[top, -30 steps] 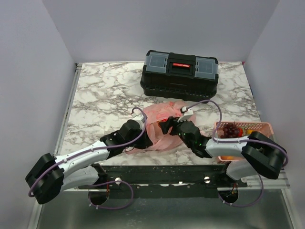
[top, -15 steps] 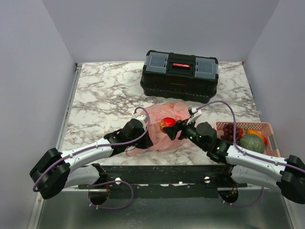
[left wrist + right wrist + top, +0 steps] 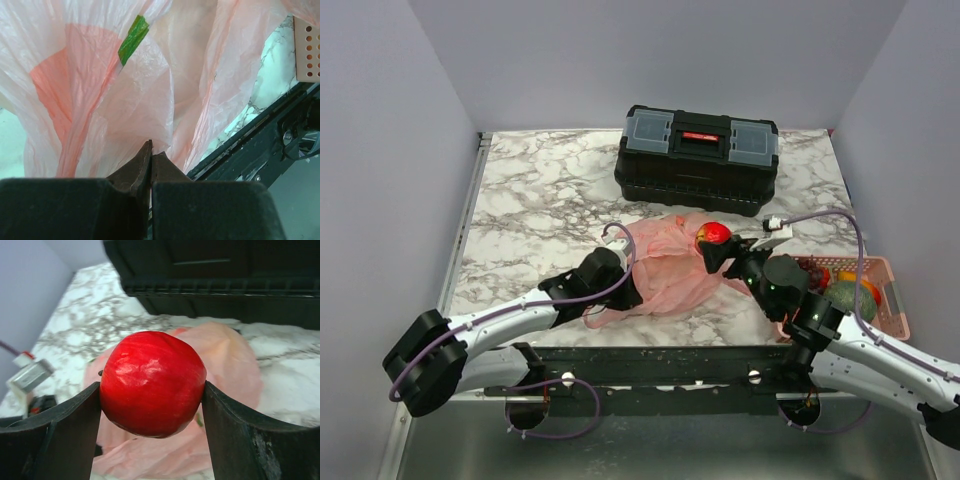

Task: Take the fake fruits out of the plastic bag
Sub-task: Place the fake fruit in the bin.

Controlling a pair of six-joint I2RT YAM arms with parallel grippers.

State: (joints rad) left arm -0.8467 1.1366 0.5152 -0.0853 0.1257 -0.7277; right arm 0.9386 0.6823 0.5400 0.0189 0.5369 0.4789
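Note:
The pink plastic bag (image 3: 665,268) lies crumpled on the marble table in front of the toolbox; it fills the left wrist view (image 3: 150,90) and shows below the fruit in the right wrist view (image 3: 225,370). My left gripper (image 3: 626,290) is shut on a fold of the bag, its fingertips (image 3: 142,157) pinching the film. My right gripper (image 3: 713,243) is shut on the red round fruit (image 3: 152,382), held above the bag's right side (image 3: 712,233). A grape bunch (image 3: 807,270), a greenish fruit (image 3: 844,296) and an orange-yellow one (image 3: 860,283) lie in the pink basket (image 3: 895,320).
A black toolbox (image 3: 698,157) stands at the back centre, also across the top of the right wrist view (image 3: 220,275). The rigid pink slotted basket sits at the right front. The black front rail (image 3: 660,365) runs along the table's near edge. Grey walls enclose the table.
My right gripper has lifted the red fruit out of the bag and carried it up and to the right. The left gripper has stayed pinched on the bag.

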